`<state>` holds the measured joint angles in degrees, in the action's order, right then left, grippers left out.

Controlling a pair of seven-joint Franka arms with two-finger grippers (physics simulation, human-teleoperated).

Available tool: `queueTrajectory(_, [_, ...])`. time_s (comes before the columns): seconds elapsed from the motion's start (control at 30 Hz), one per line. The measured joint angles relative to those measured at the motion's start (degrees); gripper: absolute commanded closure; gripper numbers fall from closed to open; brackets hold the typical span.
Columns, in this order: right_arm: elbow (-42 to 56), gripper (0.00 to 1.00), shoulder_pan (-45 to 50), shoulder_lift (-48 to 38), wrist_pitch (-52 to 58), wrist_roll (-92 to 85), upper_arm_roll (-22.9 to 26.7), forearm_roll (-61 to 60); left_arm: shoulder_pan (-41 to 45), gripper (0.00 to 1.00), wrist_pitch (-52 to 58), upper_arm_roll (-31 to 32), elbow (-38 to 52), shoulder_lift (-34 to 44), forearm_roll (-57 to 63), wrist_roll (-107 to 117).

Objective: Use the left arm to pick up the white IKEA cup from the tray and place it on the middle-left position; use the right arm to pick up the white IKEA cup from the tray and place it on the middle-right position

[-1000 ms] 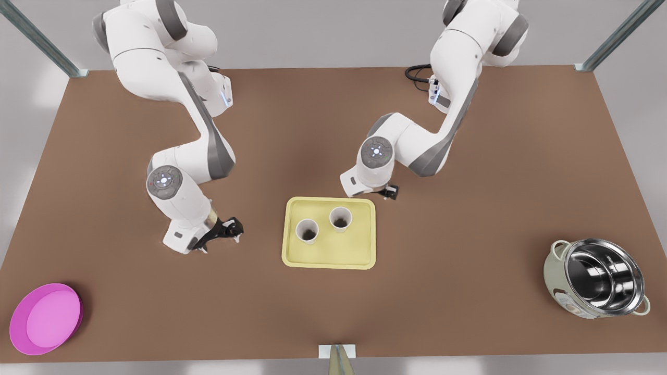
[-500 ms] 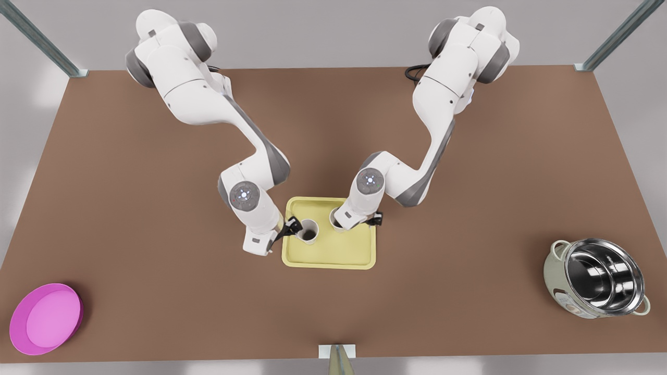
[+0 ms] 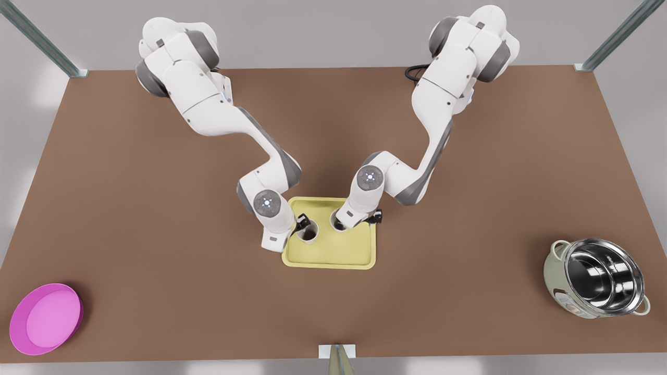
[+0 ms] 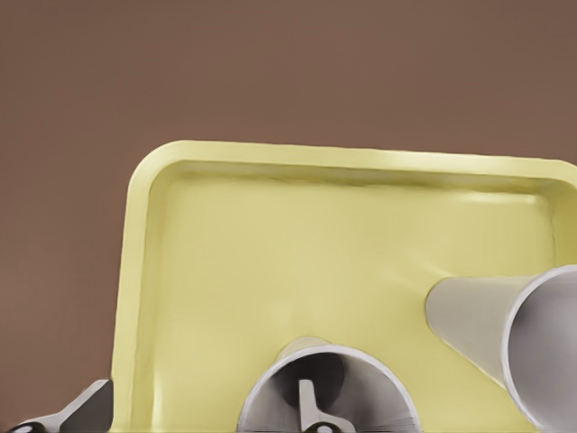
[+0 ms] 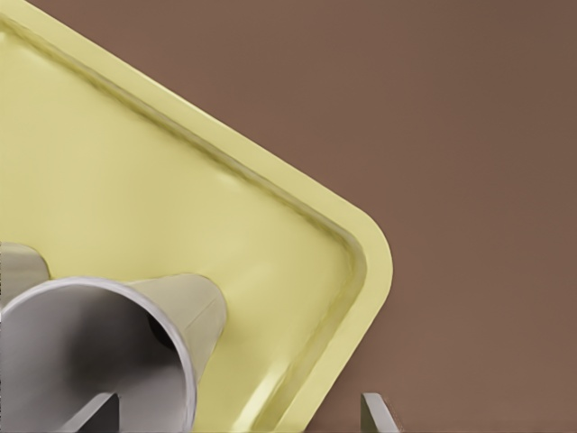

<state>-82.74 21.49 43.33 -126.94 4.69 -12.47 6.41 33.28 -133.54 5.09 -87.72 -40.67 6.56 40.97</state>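
While both white cups stand upright on the tray (image 3: 359,252), I note the one relation that matters: each gripper straddles a cup wall, one finger inside the mouth and one outside.

The left cup (image 3: 308,232) sits toward the front view's left. The left gripper (image 3: 301,225) is at its rim, with a fingertip (image 4: 306,410) inside the bore. The fingers stand apart across the wall; I judge them not yet clamped.

The right cup (image 3: 337,223) has the right gripper (image 3: 348,223) over it, likewise straddling, fingers apart.

Both wrists hide most of the rims in the front view, so I cannot confirm contact. Each arm is nearest its own cup.
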Motion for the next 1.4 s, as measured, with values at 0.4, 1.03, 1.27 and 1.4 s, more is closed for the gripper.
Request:
queueTrajectory(0.4, [0.42, 0.36, 2.09, 1.84, -0.9, 2.52, 0.0, 0.32, 0.19, 0.76, -1.09, 0.13, -0.88, 0.07, 0.49, 2.85])
queueTrajectory(1.03, [0.84, 0.9, -2.0, -4.96, 1.63, 4.72, -0.11, -2.39, -26.22, 0.8, 1.41, -1.91, -24.31, 21.21, -6.53, -9.37])
queueTrajectory(1.27, [0.89, 0.9, -17.72, -9.27, 7.07, 0.89, -0.11, -3.17, -26.91, 0.79, -10.21, -3.16, -25.93, 17.22, -6.63, -18.7])
queueTrajectory(1.4, [1.8, 0.91, -24.0, -9.02, 8.77, -4.98, 0.19, -2.89, -27.68, 0.79, -13.46, -3.17, -25.94, 16.09, -6.71, -22.62])
